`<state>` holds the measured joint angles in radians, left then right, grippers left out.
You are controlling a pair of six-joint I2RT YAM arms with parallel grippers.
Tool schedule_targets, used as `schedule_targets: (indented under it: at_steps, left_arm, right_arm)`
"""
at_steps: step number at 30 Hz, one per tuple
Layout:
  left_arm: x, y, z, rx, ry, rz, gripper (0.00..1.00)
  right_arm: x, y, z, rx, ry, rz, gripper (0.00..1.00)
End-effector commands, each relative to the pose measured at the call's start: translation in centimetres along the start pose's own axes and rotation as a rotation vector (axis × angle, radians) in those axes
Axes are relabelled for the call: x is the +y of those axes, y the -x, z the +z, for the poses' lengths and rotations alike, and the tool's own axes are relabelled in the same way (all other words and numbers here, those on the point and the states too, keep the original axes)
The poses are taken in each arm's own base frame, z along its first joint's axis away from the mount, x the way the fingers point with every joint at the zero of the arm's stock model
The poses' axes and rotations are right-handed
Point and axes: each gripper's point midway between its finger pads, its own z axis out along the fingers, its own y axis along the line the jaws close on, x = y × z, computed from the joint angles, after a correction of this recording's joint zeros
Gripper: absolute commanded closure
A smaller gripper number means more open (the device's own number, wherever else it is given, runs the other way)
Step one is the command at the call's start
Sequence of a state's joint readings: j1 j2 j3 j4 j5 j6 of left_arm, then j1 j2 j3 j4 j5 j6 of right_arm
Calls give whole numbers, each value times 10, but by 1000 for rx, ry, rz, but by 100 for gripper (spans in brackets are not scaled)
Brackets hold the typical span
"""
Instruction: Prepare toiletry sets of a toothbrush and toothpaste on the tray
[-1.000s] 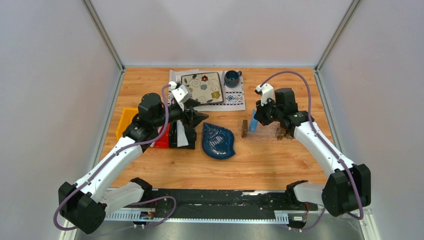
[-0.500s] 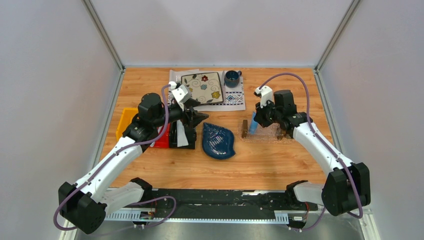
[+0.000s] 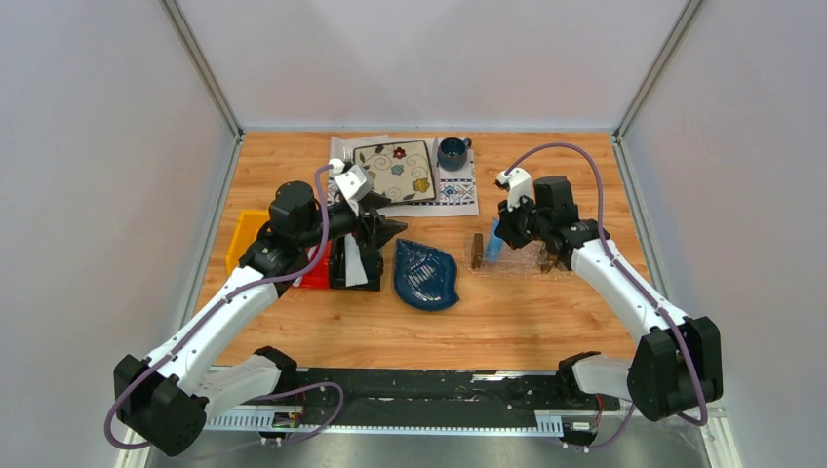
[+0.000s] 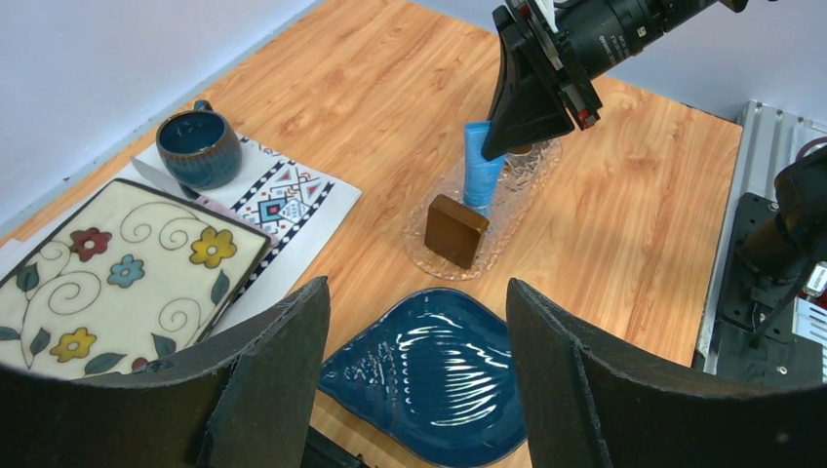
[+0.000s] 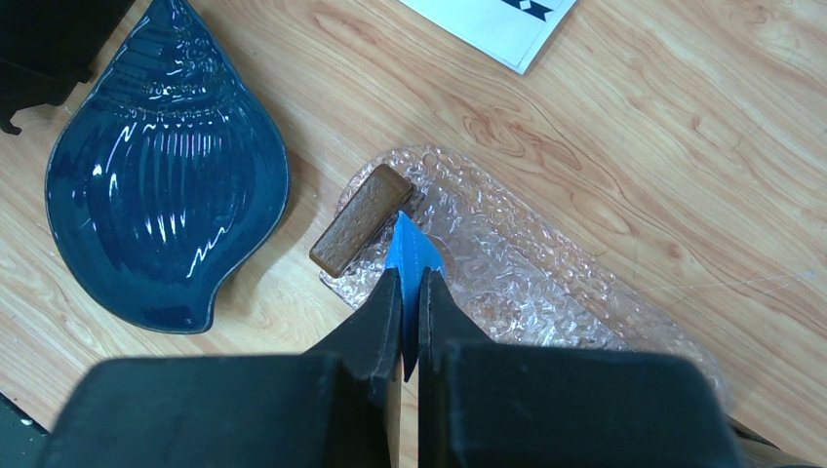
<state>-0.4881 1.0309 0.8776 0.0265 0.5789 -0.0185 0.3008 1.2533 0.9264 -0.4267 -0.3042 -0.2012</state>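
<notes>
Tray: clear knobbly plastic, lying on the bench, with a brown wooden block at its left short end and another at its right end, partly behind the right arm.
In the tray: the light blue toothpaste, standing nearly upright just inside the left-end block; its lower end reaches the tray floor, though I cannot tell if it touches.
Right pincer: above the tray's left end, fingers pressed together on the upper, flat end of the toothpaste.
Left pincer: well to the left of the tray, fingers spread wide with nothing between them, hanging over the black bin.
Black bin: left of the tray, beyond the dish; it holds a white item that I cannot identify.
Blue leaf-shaped dish: just left of the tray, not touching it.
Red bin and yellow bin: farther left of the tray than the black bin, contents hidden by the left arm.
Flowered plate and dark blue mug: on a patterned mat, behind the tray and to its left.
</notes>
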Motion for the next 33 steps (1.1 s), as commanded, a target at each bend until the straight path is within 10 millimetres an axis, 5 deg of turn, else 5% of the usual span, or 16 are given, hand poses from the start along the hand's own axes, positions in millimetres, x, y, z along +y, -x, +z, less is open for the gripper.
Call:
schedule_targets:
  at_steps: [1,15,33]
  left_arm:
    - [0,9,-1,-36,-12,35,26]
    - [0,9,-2,-38,-10,34,26]
    - [-1,10,-3,-36,-12,34,26]
  right_arm:
    - [-3,15,3,-64,-12,-42,100]
    - [-2,13,5,-61,-7,-45,98]
    - [-4,10,1,-56,-30,-52,75]
